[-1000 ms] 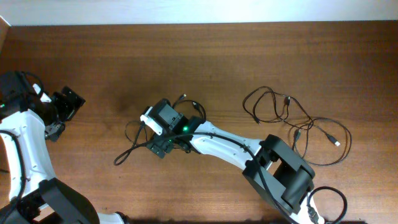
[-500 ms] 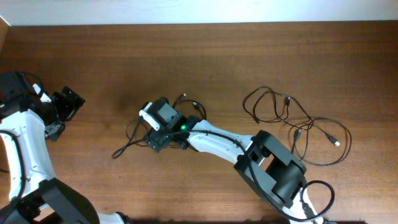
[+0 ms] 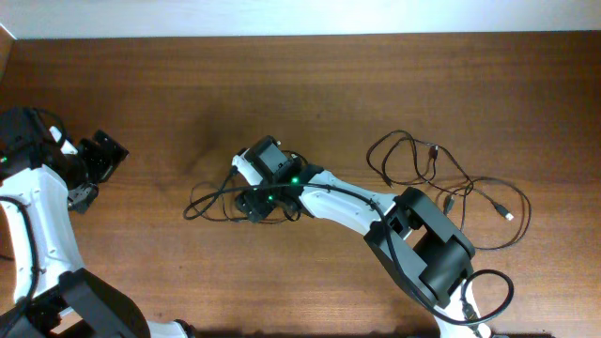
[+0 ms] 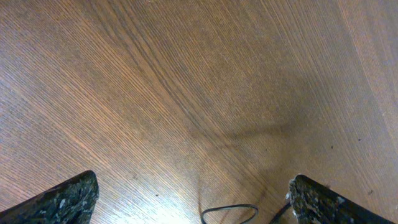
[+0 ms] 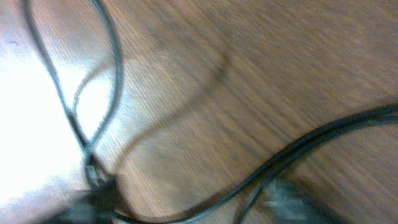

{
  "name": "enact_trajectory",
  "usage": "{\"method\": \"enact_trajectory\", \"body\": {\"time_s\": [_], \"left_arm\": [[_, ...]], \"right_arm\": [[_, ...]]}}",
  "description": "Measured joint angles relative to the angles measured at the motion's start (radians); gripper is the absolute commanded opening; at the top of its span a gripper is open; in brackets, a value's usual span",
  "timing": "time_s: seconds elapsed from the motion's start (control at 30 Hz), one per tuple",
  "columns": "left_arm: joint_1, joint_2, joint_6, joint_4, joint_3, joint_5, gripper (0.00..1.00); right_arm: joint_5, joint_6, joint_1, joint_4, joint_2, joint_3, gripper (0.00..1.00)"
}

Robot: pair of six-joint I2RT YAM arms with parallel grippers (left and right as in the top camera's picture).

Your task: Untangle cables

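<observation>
A thin black cable (image 3: 199, 201) lies looped at centre-left, its strands running under my right gripper (image 3: 255, 203). In the right wrist view the picture is blurred. One strand (image 5: 311, 144) crosses between the fingers of the right gripper (image 5: 193, 205), and a loop (image 5: 74, 106) runs down to a dark plug or knot at lower left. A second bunch of cables (image 3: 441, 183) lies tangled at the right. My left gripper (image 3: 105, 156) is open and empty at the far left. A small cable loop (image 4: 229, 210) shows between the left gripper's fingers (image 4: 193, 199).
The wooden table (image 3: 310, 84) ends at a pale strip along the back. My right arm (image 3: 357, 208) lies across the middle, between the two cable groups. A thick robot wire (image 3: 493, 296) loops at the lower right.
My right gripper moved right and slightly back. The centre-left cable shifted right with it, and its loops have changed shape. The left arm and the right bunch have not moved.
</observation>
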Motion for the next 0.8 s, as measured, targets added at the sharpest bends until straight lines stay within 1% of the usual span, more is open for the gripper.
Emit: {"method": "enact_trajectory", "body": {"time_s": [0.13,0.2,0.3,0.4,0.53,0.6,0.67,0.8], "left_arm": [[0.0,0.0,0.0,0.0,0.0,0.0,0.99],[0.0,0.0,0.0,0.0,0.0,0.0,0.99],[0.0,0.0,0.0,0.0,0.0,0.0,0.99],[0.0,0.0,0.0,0.0,0.0,0.0,0.99],[0.0,0.0,0.0,0.0,0.0,0.0,0.99],[0.0,0.0,0.0,0.0,0.0,0.0,0.99],[0.0,0.0,0.0,0.0,0.0,0.0,0.99],[0.0,0.0,0.0,0.0,0.0,0.0,0.99]], "right_arm": [[-0.06,0.0,0.0,0.034,0.0,-0.002,0.53],[-0.068,0.0,0.0,0.035,0.0,-0.002,0.59],[-0.072,-0.001,0.0,0.037,0.0,-0.002,0.62],[-0.072,-0.002,0.0,0.038,0.0,-0.002,0.68],[-0.073,-0.001,0.0,0.037,0.0,-0.003,0.69],[-0.073,-0.001,0.002,0.038,0.0,-0.006,0.73],[-0.072,-0.001,0.01,0.038,0.0,-0.009,0.75],[-0.075,0.0,0.06,0.035,0.0,-0.009,0.76]]}}
